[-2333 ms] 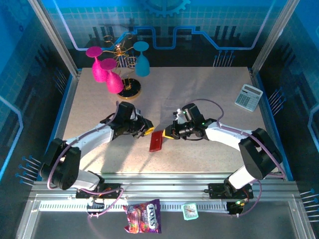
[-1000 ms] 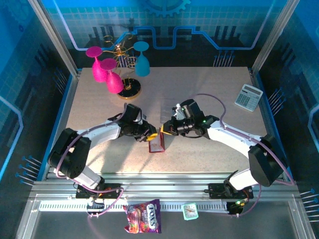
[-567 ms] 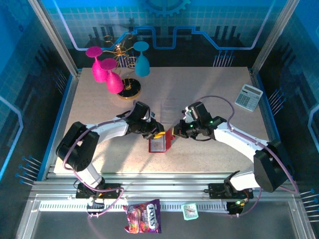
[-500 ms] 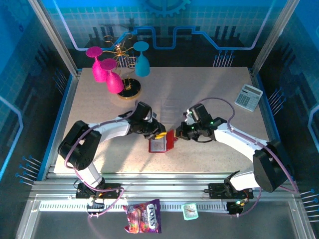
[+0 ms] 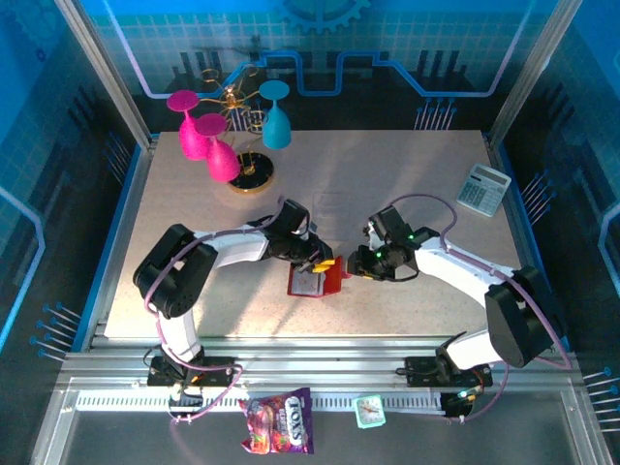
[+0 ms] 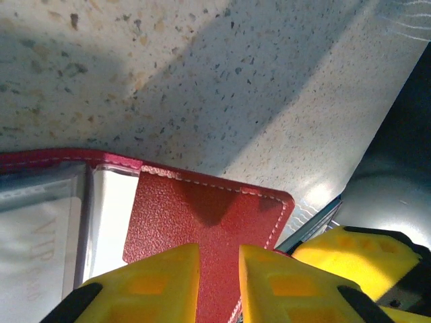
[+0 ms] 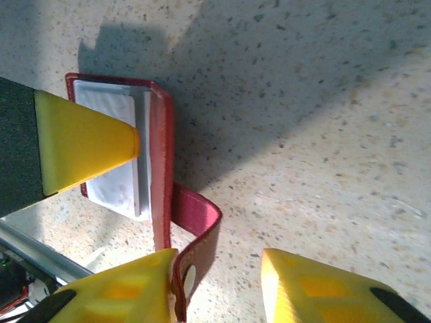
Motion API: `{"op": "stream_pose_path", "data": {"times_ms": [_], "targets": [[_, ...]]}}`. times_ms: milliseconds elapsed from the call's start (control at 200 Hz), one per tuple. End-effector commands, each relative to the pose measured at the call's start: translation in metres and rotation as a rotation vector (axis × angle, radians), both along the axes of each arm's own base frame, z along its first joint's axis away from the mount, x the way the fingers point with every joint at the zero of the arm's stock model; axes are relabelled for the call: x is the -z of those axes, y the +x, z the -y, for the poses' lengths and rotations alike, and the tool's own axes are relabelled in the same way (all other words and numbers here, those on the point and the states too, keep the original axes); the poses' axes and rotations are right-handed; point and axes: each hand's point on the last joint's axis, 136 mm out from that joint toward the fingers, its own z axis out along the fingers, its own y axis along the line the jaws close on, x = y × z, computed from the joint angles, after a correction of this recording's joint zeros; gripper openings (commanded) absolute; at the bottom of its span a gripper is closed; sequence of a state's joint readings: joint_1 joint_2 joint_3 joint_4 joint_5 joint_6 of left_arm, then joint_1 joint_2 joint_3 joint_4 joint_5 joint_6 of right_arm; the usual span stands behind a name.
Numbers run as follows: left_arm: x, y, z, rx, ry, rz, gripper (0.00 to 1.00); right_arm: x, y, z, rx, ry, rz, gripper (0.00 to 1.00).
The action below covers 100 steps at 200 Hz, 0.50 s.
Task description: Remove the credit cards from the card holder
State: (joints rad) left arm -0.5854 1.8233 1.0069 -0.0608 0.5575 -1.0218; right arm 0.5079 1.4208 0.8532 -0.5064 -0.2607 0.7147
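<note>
- The credit cards (image 7: 114, 171) sit in the card holder (image 5: 312, 284) pockets, and none is out.
- The holder lies opened on the desk (image 5: 407, 194), between both pincers.
- The left pincer (image 6: 219, 261) is part open over its red cover flap (image 6: 202, 215).
- The right pincer (image 7: 219, 261) stands apart and grips nothing, with the snap tab (image 7: 195, 232) beside one finger.
- As I judge it, only the opening is done and every card remains to pull.
</note>
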Motion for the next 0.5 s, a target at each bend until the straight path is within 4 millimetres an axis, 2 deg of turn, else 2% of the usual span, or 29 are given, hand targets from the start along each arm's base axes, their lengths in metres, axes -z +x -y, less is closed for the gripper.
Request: {"op": "stream_pose_path", "data": {"times_ms": [0, 155, 260, 380, 495], "targets": [[-0.006, 0.009, 0.008, -0.003, -0.018, 0.005, 0.23, -0.025, 0.014, 0.006, -0.008, -0.036, 0.048, 0.4], [-0.001, 0.01, 0.011, -0.006, -0.024, -0.012, 0.23, -0.057, 0.027, -0.002, -0.027, 0.01, 0.094, 0.41], [0.009, 0.009, 0.009, -0.008, -0.016, -0.029, 0.23, -0.074, 0.029, -0.025, -0.071, 0.143, 0.093, 0.35], [0.018, 0.012, 0.009, -0.029, -0.035, -0.054, 0.22, -0.079, 0.027, -0.056, -0.11, 0.327, 0.039, 0.25], [0.022, 0.014, 0.011, -0.038, -0.045, -0.064, 0.22, -0.071, 0.019, -0.071, -0.117, 0.395, -0.006, 0.19]]}}
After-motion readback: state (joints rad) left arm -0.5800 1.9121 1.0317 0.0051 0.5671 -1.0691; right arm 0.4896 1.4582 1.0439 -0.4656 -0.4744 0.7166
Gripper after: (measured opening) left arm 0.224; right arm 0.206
